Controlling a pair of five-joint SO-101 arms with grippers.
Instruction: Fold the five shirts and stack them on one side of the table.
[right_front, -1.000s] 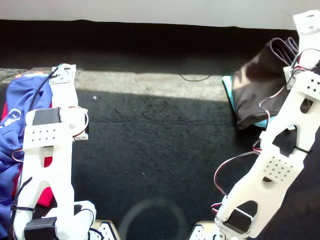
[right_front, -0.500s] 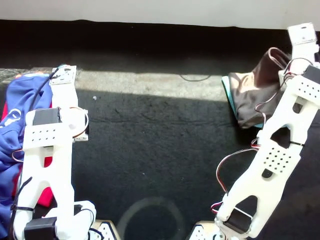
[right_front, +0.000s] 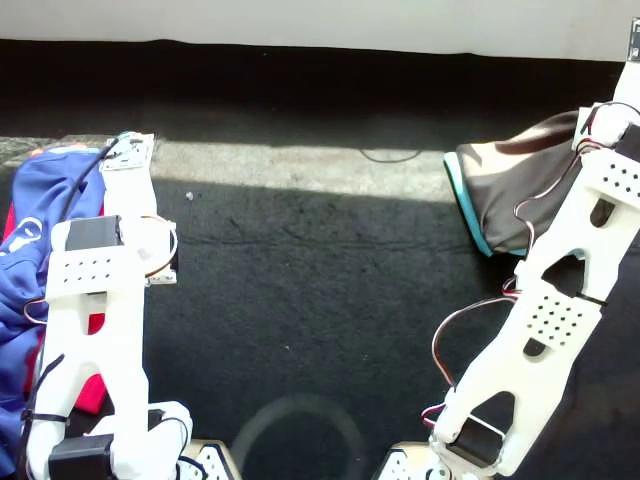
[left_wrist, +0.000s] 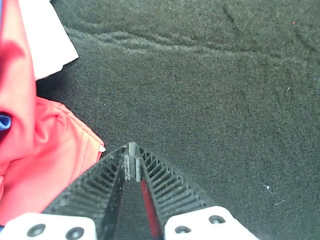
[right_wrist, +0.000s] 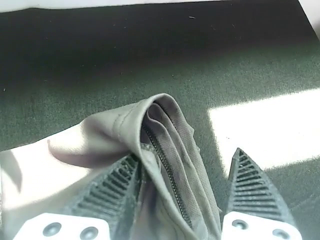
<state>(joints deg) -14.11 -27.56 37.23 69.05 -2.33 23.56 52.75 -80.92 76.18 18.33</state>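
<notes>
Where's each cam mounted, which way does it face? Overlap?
High view: fixed overhead, looking down at the table; left arm and right arm show.
Left wrist view: on the left arm, looking down past the left gripper, fingers shut, at the red shirt.
Right wrist view: on the right arm, looking past the right gripper, fingers open, at the grey shirt.
Shared: grey shirt, high and right wrist.

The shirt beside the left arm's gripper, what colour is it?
The shirt is red, clearest in the left wrist view.

Left arm (right_front: 95, 300), right arm (right_front: 555, 320) — white plastic, perforated panels, red-black-white cables; left pincer (left_wrist: 132, 150), right pincer (right_wrist: 187, 155) — black, ribbed.
</notes>
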